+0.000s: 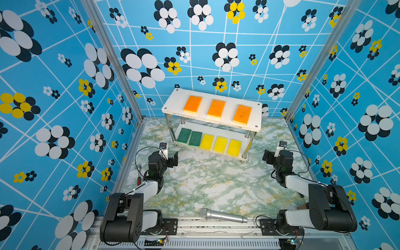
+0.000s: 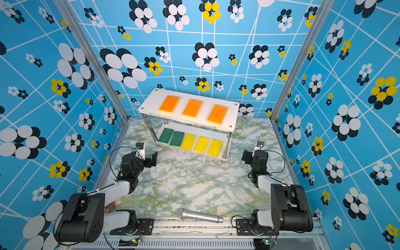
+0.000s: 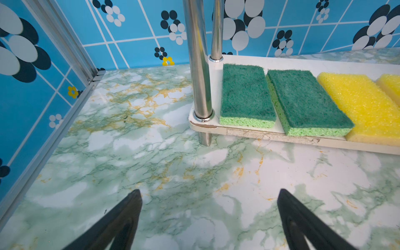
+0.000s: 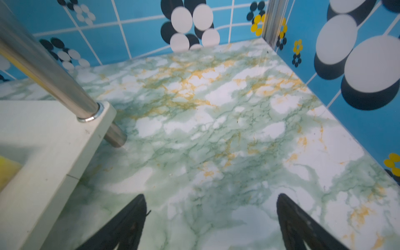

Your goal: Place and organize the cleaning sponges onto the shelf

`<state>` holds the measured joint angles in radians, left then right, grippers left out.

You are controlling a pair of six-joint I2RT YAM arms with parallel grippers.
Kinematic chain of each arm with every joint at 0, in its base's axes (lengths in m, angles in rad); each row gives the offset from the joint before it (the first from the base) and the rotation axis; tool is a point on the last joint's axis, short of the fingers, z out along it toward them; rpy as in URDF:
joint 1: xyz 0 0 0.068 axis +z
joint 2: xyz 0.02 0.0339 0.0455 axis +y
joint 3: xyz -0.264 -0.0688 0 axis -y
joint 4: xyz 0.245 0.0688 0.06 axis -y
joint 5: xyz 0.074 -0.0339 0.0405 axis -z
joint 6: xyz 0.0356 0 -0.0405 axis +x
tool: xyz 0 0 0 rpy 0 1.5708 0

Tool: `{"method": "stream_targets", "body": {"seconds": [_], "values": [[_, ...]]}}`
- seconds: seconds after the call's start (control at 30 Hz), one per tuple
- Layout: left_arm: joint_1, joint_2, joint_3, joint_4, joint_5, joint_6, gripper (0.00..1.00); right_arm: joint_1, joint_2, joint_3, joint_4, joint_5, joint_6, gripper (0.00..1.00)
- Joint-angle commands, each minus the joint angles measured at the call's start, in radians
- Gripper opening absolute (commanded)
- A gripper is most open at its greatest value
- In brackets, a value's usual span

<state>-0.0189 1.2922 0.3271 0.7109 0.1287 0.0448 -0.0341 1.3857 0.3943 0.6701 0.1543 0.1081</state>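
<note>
Left wrist view first: the left gripper (image 3: 209,192) is spread wide with nothing between its jaws, only marble-pattern table (image 3: 129,151) below. A shiny corner post (image 3: 200,65) of the shelf (image 1: 204,104) stands near, ahead of it. On the lower board (image 3: 280,129), two dark green sponges (image 3: 244,93) lie side by side just beside that post, then the yellow sponges (image 3: 357,104) carry the row on. Over to the right wrist view: the right gripper (image 4: 211,195) is just as wide and just as empty, off the other end of the rack.

Both top views settle the count: three orange sponges (image 1: 216,108) spaced out along the top, two green and three yellow in a row beneath, none on the table. That reads as the job done, so the danger now is all in the arms. Each one sits near a corner post. A careless swing would knock what looks a light rack and, I'd judge, slide sponges out of line or off the front edge, where the lower row sits close. Watch the microphone (image 1: 223,215) too, lying at the table's near edge between the arm bases: a low retreat could roll it off
</note>
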Motion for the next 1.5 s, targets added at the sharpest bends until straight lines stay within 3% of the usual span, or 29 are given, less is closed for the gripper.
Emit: {"method": "stream_targets", "body": {"seconds": [0.0,0.1,0.2,0.43,0.6,1.47], "values": [[0.008,0.027,-0.008,0.092,0.047,-0.021,0.99,-0.003,0.073,-0.041,0.216,-0.015,-0.013,0.96],[0.008,0.052,-0.011,0.128,0.058,-0.010,0.99,-0.001,0.179,-0.082,0.410,-0.022,-0.018,0.96],[0.008,0.091,-0.035,0.215,0.054,-0.003,0.99,0.000,0.145,-0.062,0.308,-0.017,-0.016,0.96],[0.009,0.259,-0.013,0.342,0.012,-0.012,0.99,0.006,0.156,-0.045,0.298,-0.043,-0.035,0.98],[0.020,0.247,0.064,0.170,-0.042,-0.046,0.99,0.010,0.156,-0.040,0.289,-0.036,-0.037,0.99],[0.019,0.250,0.063,0.179,-0.048,-0.047,0.99,0.022,0.156,-0.024,0.257,-0.018,-0.044,0.99]]}}
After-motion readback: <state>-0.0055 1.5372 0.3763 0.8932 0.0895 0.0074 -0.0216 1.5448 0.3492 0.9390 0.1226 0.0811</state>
